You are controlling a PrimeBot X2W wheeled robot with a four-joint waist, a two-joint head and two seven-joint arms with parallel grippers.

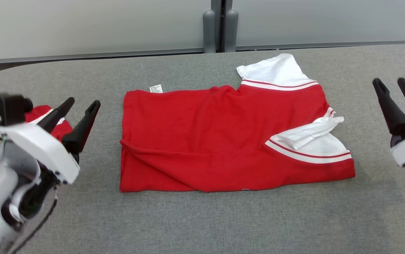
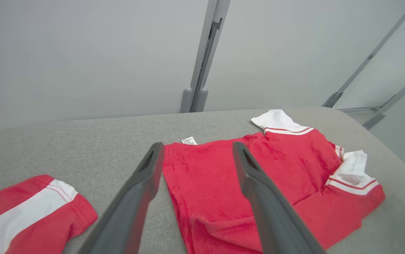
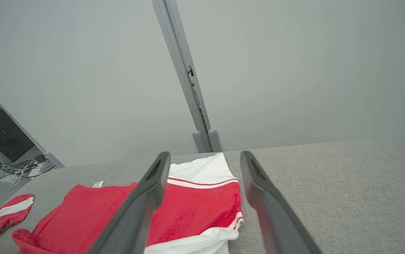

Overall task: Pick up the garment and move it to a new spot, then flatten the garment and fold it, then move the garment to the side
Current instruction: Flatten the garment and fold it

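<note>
**The flattening, the fold and the move to the side are left**

Your garment point(image 1: 223, 141) lies in the middle of the worktop point(image 1: 202, 225), doubled over into a rough red rectangle. Its long edges run left to right. One white sleeve point(image 1: 276, 70) sticks out past the far edge on the right. A second sleeve point(image 1: 308, 132) is turned back over the red cloth at the right end. A small label point(image 1: 155, 88) pokes out at the far left corner.

Your left gripper point(image 1: 83, 102) hangs at the near left with its fingers spread and nothing between them, apart from the garment's left edge. Your right gripper point(image 1: 389, 82) sits at the right edge of the head view, also spread and empty, and is well apart from the garment's right end. Neither touches the cloth.

Judging by how things lie, the pick-up is behind you, but the flattening and the fold are still to be done. The cloth is not yet flat. A crease point(image 1: 146, 150) runs across the near left part, and the sleeves break the outline, so you need to flatten it first.

The last step is not yet done: moving the folded garment to the side. Another red piece point(image 2: 29, 208) lies on the worktop at the left, just beyond your left gripper. That may be the side meant, though you cannot tell from here.
</note>
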